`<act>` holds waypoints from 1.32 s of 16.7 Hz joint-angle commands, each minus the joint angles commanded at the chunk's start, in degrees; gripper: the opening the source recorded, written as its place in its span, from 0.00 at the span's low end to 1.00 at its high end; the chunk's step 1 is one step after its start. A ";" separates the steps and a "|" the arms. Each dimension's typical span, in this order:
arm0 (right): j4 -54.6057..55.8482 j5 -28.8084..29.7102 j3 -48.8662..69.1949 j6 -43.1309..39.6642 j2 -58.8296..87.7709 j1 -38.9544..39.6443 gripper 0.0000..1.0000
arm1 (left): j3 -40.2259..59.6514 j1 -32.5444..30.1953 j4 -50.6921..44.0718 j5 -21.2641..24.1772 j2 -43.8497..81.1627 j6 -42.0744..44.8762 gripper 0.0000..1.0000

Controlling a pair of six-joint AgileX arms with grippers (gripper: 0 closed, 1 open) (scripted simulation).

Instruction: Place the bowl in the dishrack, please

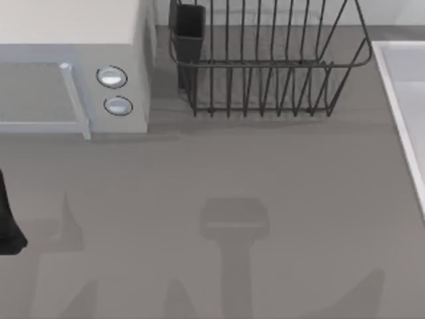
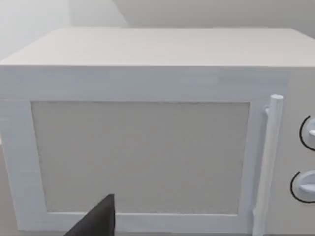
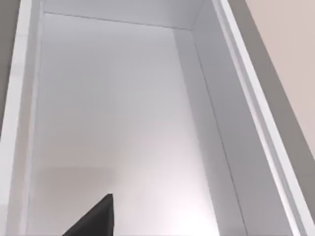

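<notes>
The bowl is out of view. The dishrack [image 1: 265, 63], a dark wire rack with flaring sides and upright tines, stands at the back of the table, with its dark utensil cup [image 1: 189, 30] at its left corner. My left arm [image 1: 8, 222] pokes in at the table's left edge. A dark tip of my left gripper [image 2: 96, 221] faces the shut door of the white microwave [image 2: 147, 147]. A dark tip of my right gripper [image 3: 93, 219] hangs over the inside of a white basin [image 3: 123, 123].
The white microwave [image 1: 73, 66] with two round knobs [image 1: 111, 77] and a bar handle [image 1: 74, 100] fills the back left, close beside the dishrack. The white basin's rim [image 1: 402, 106] runs along the right edge. Grey tabletop [image 1: 219, 179] lies in front, crossed by arm shadows.
</notes>
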 joint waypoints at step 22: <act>-44.37 0.11 50.64 -30.50 66.85 -30.94 1.00 | 0.00 0.00 0.00 0.00 0.00 0.00 1.00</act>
